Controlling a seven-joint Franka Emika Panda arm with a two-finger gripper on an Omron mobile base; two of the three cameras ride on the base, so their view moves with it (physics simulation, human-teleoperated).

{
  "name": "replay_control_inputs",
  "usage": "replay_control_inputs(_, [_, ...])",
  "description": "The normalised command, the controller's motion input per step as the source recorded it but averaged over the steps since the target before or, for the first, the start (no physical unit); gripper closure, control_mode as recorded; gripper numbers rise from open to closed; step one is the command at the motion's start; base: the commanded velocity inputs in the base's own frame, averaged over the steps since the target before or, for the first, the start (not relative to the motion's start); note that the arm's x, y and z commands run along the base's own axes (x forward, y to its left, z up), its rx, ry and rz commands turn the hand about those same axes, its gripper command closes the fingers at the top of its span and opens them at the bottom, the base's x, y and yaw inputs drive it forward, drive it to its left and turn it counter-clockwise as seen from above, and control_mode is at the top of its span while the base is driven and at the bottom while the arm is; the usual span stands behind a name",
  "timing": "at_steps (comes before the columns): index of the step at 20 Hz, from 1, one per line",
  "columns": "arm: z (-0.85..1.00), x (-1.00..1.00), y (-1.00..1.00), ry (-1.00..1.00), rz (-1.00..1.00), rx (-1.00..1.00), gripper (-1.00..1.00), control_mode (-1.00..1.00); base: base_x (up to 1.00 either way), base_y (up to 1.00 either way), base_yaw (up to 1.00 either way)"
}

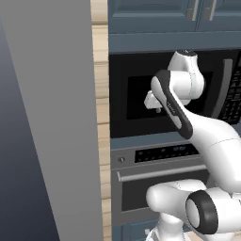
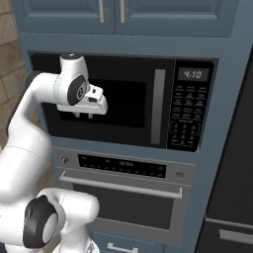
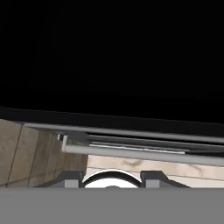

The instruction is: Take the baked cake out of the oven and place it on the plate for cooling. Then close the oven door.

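Observation:
The oven (image 2: 123, 167) is built into the wall below a black microwave. Its oven door (image 2: 138, 205) stands shut and upright, with the silver bar handle (image 2: 118, 186) across the top. The same door (image 1: 136, 194) and handle (image 1: 155, 173) appear from the left, partly behind my arm. My gripper (image 2: 83, 116) hangs in front of the microwave window, fingers pointing down, well above the handle. It is open and holds nothing (image 1: 155, 108). Looking down along the gripper (image 3: 111, 178), the handle bar (image 3: 140, 153) runs just beyond the fingertips. The cake is hidden and the plate is out of view.
The black microwave (image 2: 148, 99) with its keypad (image 2: 185, 118) sits right behind the hand. Blue cabinet doors (image 2: 113, 15) are above. A tall grey panel (image 1: 52, 122) closes off the left side, and a dark appliance front (image 2: 232, 173) stands at the right.

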Motion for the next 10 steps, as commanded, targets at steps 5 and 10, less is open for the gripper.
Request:
replay_control_inputs(5, [-0.24,-0.19,0.00,0.00,0.00,0.00,-1.00,-1.00,0.00,0.00,0.00])
replay_control_inputs(10, [-0.52,-0.59,0.00,0.00,0.00,0.00,-1.00,-1.00,0.00,0.00,0.00])
